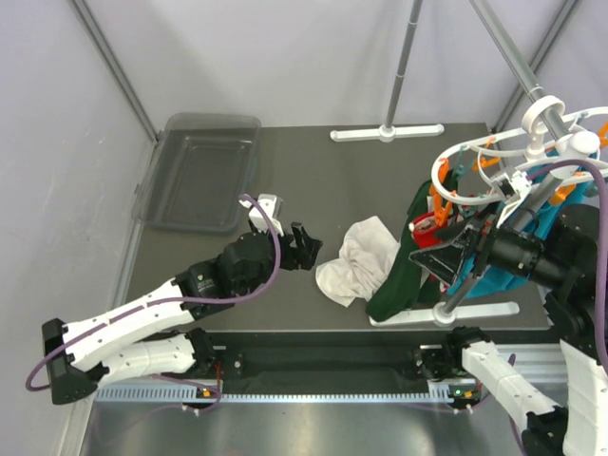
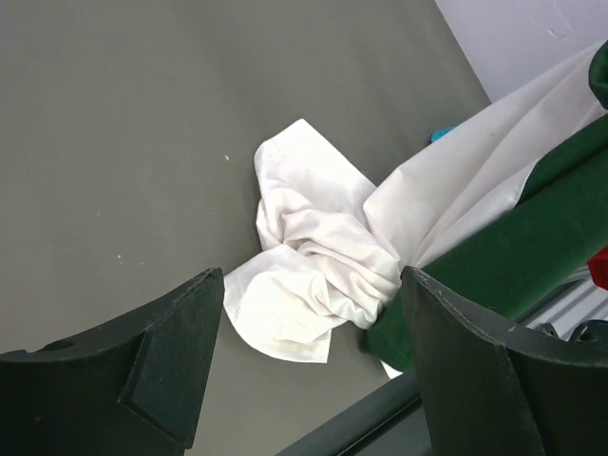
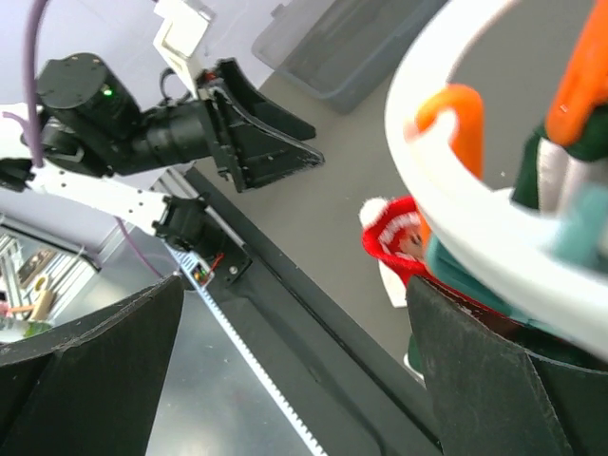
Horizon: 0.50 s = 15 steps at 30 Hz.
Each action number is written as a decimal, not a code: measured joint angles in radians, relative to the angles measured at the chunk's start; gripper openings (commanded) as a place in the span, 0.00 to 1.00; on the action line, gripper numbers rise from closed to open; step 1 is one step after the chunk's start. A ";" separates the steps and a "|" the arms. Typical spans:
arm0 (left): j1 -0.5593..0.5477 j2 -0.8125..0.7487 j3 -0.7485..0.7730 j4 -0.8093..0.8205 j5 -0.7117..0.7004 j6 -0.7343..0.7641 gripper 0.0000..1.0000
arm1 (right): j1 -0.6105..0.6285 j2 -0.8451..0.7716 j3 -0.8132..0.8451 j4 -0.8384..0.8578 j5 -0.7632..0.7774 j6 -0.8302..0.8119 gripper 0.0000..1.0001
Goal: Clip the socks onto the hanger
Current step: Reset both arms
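**A:** Starting with the overhead view, where does the left gripper (image 1: 306, 249) sit?

**B:** Left of centre in the frame, well above the dark grey table (image 1: 313, 180). It points at the crumpled white cloth (image 1: 356, 261) and stays apart from it. Its own camera shows the jaws spread wide with nothing between them, and the cloth (image 2: 313, 256) lies beyond the black fingers (image 2: 180, 332).

**A:** And the right gripper (image 1: 423, 255)?

**B:** At the right of the frame, pushed in among the hanging laundry. Its jaws are fully spread too. I see nothing gripped between them.

**A:** Where is the white plastic ring hanger (image 1: 440, 169)?

**B:** Upper right of the overhead view, with orange clips (image 1: 442, 198) around its rim. In the right wrist view its ring (image 3: 456, 223) curves down the right side of the frame, two orange clips (image 3: 451, 109) beside it.

**A:** The socks?

**B:** One red sock with white trim (image 1: 429, 228) hangs just under the ring, close to the right gripper's tips. The wrist view shows it (image 3: 394, 237) at centre right. I cannot tell whether a clip holds it, and I cannot make out a second sock.

**A:** What else?

**B:** A dark green cloth (image 1: 399, 275) drapes beside the white one, and a teal cloth (image 1: 475, 280) hangs behind the gripper. A clear plastic bin (image 1: 199, 171) lies at upper left.
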 measured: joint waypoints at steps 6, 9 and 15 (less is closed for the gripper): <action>0.006 0.039 0.000 0.006 0.039 -0.020 0.80 | 0.046 0.020 0.004 0.023 -0.005 0.016 1.00; 0.006 0.058 -0.005 0.018 0.049 -0.033 0.80 | 0.056 0.008 -0.025 0.037 -0.003 0.020 1.00; 0.008 0.075 -0.007 0.054 0.066 -0.047 0.79 | 0.062 0.027 0.018 -0.022 0.097 -0.020 0.99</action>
